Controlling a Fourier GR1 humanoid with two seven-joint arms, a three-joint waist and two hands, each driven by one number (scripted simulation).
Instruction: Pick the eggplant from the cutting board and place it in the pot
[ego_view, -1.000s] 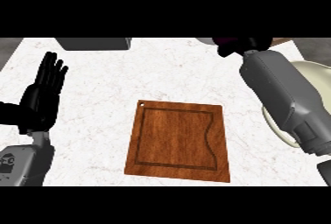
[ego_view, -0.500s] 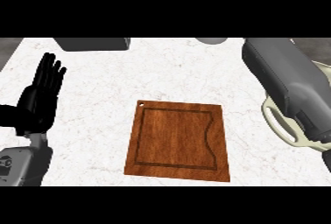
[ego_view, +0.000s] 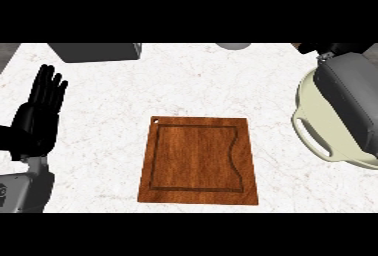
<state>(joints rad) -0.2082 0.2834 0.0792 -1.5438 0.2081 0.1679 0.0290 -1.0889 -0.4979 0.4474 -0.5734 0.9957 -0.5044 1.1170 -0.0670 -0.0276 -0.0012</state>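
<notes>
Near the worktop's (ego_view: 111, 150) right edge sits the cream pot (ego_view: 314, 125), the right forearm (ego_view: 354, 95) over it — its hand's state cannot be told, and the eggplant is hidden. The cutting board (ego_view: 198, 160) lies mid-worktop (bare). The left hand (ego_view: 37, 117) rests spread at the left edge.

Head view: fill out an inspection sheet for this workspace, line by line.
Surface: white marbled counter.
Job's things: wooden cutting board at centre, nothing on it; cream pot at right, partly under the right forearm; eggplant not visible.
Clutter: grey box and grey round object at far edge.
Hands: left hand resting open at left, fingers up; right hand mostly out of view.
Cables: nothing seen.
Surroundings: a bit of grey floor past the far left corner.
</notes>
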